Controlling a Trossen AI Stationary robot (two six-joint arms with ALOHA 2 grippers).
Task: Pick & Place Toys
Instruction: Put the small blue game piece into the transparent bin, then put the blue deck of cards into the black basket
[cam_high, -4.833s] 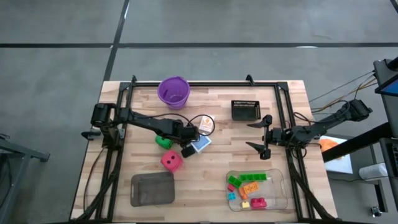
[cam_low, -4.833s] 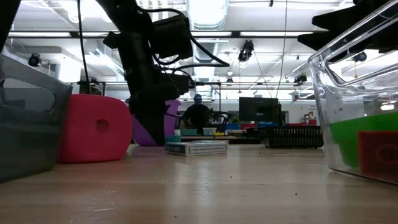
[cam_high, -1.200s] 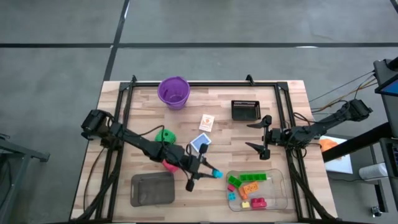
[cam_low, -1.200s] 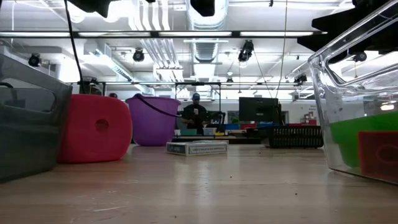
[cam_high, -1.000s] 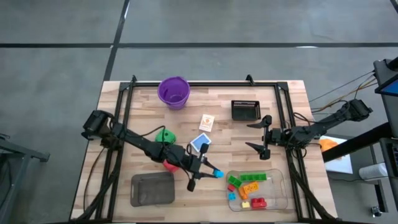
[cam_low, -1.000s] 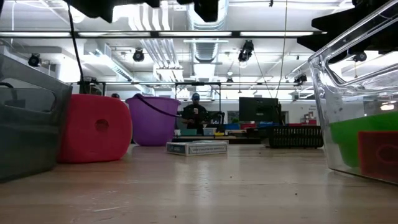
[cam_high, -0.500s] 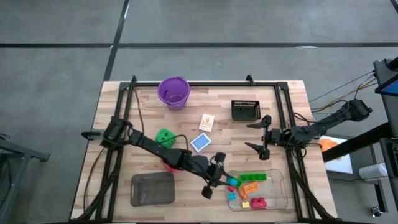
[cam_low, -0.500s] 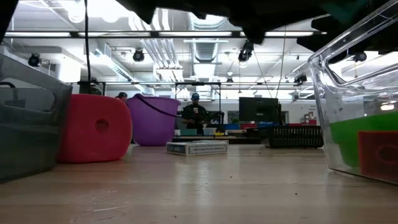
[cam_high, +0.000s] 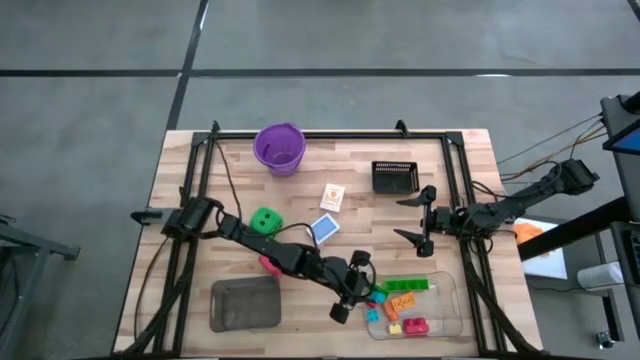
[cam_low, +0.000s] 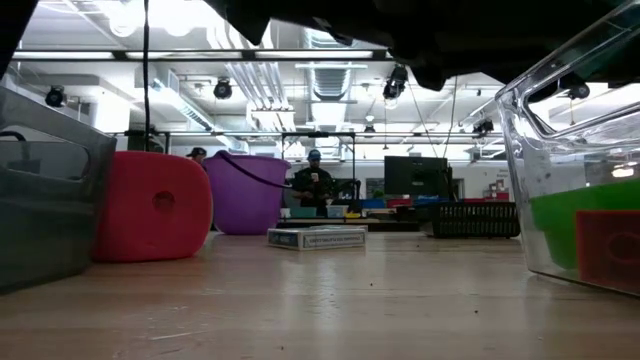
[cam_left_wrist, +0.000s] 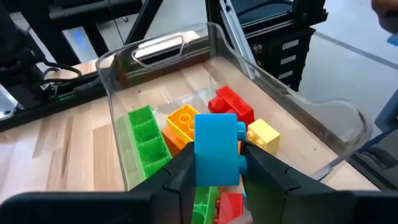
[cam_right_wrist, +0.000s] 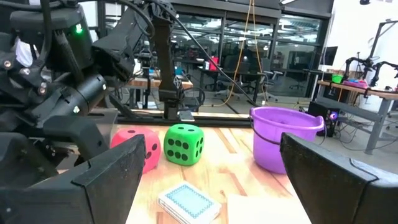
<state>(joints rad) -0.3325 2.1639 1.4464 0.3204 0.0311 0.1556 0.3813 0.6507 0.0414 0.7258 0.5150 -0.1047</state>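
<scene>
Since the earlier frame the left gripper (cam_left_wrist: 217, 163) has carried its studded blue brick (cam_left_wrist: 216, 148) over the clear plastic tray (cam_left_wrist: 161, 46); its jaws clamp the brick's sides. Just beyond them, studded green, orange, red and yellow bricks (cam_left_wrist: 186, 127) lie inside. The right gripper (cam_high: 414, 213) waits well apart, jaws spread wide.

My left claw (cam_high: 357, 289) hangs at the near-left rim of the tray (cam_high: 452, 290) of bricks (cam_high: 399, 287). Left of it lie two dice (cam_high: 265, 220); behind, two cards (cam_high: 323, 229), then the cup (cam_high: 279, 147).
</scene>
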